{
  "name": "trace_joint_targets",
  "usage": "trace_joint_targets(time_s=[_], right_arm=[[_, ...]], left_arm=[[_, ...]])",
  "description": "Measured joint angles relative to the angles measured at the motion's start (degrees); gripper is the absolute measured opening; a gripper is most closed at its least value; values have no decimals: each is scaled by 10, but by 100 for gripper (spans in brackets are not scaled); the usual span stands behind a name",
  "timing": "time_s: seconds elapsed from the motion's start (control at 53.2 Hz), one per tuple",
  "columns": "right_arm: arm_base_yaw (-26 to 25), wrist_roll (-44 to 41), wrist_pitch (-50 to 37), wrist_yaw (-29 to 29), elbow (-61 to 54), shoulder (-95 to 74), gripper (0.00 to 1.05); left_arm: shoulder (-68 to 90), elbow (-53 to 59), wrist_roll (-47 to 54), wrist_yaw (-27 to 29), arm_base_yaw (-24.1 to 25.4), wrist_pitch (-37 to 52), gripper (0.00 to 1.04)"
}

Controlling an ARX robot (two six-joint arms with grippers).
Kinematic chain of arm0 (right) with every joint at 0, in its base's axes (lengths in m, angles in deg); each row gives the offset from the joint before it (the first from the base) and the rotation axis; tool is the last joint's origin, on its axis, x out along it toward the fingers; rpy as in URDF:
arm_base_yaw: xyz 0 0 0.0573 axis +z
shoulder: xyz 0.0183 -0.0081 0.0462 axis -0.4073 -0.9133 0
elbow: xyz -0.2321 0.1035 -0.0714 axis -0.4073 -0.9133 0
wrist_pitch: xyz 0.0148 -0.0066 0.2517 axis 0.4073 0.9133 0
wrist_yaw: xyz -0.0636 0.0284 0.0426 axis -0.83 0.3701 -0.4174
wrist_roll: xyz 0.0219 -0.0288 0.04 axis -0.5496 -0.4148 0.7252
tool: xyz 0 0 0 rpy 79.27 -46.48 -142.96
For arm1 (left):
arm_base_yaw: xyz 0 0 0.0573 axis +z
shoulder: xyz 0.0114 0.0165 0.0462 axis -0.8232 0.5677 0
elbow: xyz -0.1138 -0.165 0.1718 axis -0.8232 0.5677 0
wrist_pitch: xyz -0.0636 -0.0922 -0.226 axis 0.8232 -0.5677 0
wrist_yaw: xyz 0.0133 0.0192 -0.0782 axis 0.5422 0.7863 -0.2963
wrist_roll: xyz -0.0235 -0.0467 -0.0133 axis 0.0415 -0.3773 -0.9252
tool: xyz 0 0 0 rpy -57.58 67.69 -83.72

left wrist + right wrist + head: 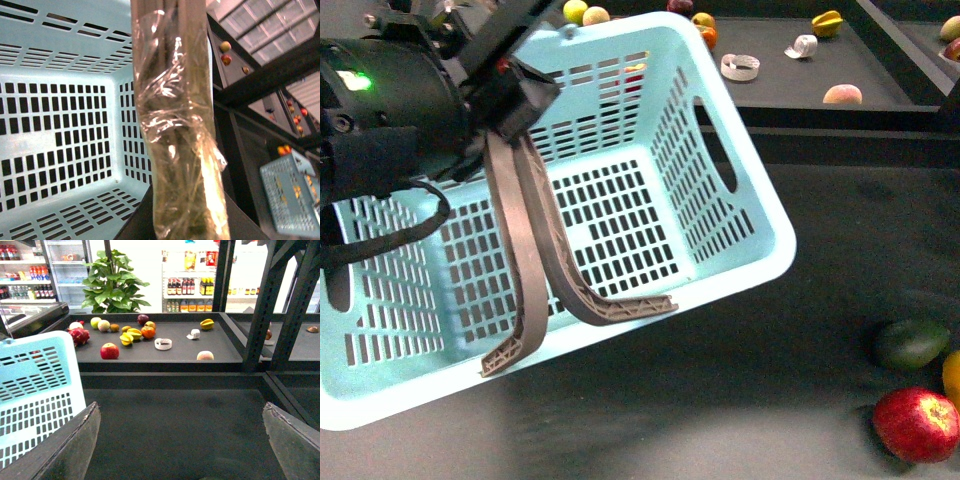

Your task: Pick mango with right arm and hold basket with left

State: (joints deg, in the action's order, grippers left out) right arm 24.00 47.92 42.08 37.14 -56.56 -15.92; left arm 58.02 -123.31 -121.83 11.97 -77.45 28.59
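Left claw [517, 100] is closed on the tops of the 2 grey-brown handles [532, 250] of the turquoise basket [740, 225]. The basket hangs tilted over the dark table [720, 400] with nothing in it.

Right claw [180, 410] is spread wide with nothing between its fingers. It faces across bare table toward a far shelf [225, 345] of fruit.

The mango [952, 375] shows only as a yellow sliver at the right edge of the front view. It lies on the table just beside a red apple [917, 423], near a dark green fruit [913, 343] and well apart from the basket.

The basket hold looks done and the mango pick not yet begun. Next, the right claw needs to turn toward the mango, come down over it and close across its narrow width without nudging the apple.
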Motion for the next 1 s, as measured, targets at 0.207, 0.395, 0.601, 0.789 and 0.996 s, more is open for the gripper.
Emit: trace_joint_targets(time_s=[0.207,0.395,0.601,0.789,0.996], right_arm=[[0,0,0,0,0,0,97],[0,0,0,0,0,0,97],[0,0,0,0,0,0,97],[0,0,0,0,0,0,97],[0,0,0,0,0,0,97]], left_arm=[[1,9,99,-11,-52,13,7],[0,21,115,-7,-70,29,7],[-1,27,102,-13,-72,58,7],[-5,27,102,-12,-76,59,7],[-7,27,102,11,-76,47,7]])
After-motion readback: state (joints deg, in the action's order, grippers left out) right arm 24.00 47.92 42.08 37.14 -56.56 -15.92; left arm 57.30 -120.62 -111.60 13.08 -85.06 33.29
